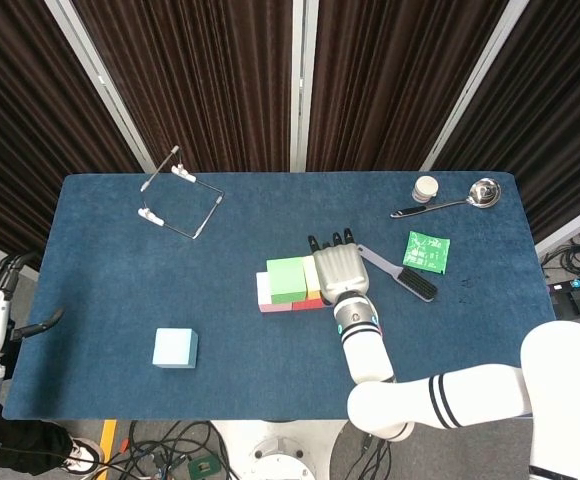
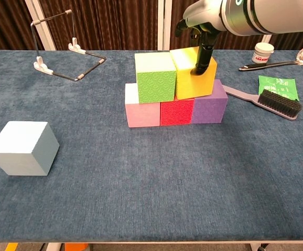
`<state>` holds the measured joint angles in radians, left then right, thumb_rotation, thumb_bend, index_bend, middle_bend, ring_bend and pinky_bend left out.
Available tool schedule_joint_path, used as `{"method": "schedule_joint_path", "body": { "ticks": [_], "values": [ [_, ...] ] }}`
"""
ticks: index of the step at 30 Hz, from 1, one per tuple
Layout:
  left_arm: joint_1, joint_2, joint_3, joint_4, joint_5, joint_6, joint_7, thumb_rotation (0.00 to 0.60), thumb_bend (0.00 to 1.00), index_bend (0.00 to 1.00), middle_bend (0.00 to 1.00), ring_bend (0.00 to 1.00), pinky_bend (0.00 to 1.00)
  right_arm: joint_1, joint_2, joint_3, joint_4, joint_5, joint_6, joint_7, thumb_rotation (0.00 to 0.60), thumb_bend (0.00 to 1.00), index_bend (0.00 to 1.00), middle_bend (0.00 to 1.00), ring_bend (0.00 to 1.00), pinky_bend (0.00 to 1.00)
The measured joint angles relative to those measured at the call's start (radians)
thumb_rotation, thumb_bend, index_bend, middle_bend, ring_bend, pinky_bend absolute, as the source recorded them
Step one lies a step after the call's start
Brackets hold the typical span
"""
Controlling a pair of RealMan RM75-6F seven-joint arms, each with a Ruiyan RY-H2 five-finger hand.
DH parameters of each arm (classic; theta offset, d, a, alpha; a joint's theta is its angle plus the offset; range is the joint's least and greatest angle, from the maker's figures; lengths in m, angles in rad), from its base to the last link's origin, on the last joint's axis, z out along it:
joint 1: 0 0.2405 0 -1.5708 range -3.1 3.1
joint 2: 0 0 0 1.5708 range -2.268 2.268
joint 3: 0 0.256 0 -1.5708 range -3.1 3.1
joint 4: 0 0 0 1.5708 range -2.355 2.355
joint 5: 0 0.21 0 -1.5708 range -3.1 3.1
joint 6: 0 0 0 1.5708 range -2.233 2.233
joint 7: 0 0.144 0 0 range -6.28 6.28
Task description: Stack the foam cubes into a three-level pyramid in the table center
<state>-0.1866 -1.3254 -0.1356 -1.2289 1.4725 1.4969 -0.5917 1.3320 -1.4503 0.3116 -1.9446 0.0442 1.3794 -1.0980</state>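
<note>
Our right hand [image 1: 337,271] sits over the yellow cube [image 2: 195,73], palm down in the head view, and from the chest view we see a dark finger [image 2: 201,58] pressed against the cube's right front face. We take it that the hand grips the cube, though the far side of the grasp is hidden from us. The yellow cube sits on the second level, over the red cube [image 2: 176,111] and the purple cube [image 2: 209,107], and it touches the green cube [image 2: 155,77] to its left. The green cube rests over the pink cube [image 2: 142,112] and the red one. Pink, red and purple stand side by side in a row as the bottom level, near the middle of the blue table [image 2: 156,183].

We see the light blue cube [image 2: 22,147] alone on the cloth, well apart from the stack, toward the near left corner.

Our left hand [image 1: 40,324] shows only at the left edge of the head view, off the table; we cannot tell how its fingers lie.

Behind the stack on the right lies a brush [image 2: 270,101], its handle reaching toward the purple cube, with a green packet [image 2: 276,83] just beyond it. Farther back we see a small white jar [image 2: 262,52] and a metal ladle [image 2: 284,59]. A wire stand [image 2: 62,47] sits at the far left.
</note>
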Motion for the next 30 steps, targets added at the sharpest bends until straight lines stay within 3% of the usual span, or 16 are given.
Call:
{"method": "schedule_joint_path", "body": {
  "ticks": [8, 18, 30],
  "values": [
    [0.0, -0.001, 0.001, 0.005, 0.001, 0.0, -0.005, 0.6, 0.19, 0.12, 0.12, 0.04, 0.11, -0.004, -0.009, 0.009, 0.002, 0.013, 0.008, -0.018, 0.6, 0.23, 0.0, 0.51, 0.09, 0.0],
    [-0.001, -0.003, 0.0, 0.01, -0.001, -0.004, -0.01, 0.6, 0.19, 0.12, 0.12, 0.04, 0.11, -0.009, -0.006, 0.024, -0.002, 0.03, 0.005, -0.033, 0.6, 0.21, 0.0, 0.26, 0.04, 0.0],
    [-0.002, -0.004, -0.003, 0.008, -0.004, -0.005, -0.007, 0.6, 0.2, 0.12, 0.12, 0.04, 0.11, -0.021, 0.017, 0.038, -0.018, 0.029, -0.009, -0.033, 0.6, 0.21, 0.0, 0.15, 0.0, 0.0]
  ]
}}
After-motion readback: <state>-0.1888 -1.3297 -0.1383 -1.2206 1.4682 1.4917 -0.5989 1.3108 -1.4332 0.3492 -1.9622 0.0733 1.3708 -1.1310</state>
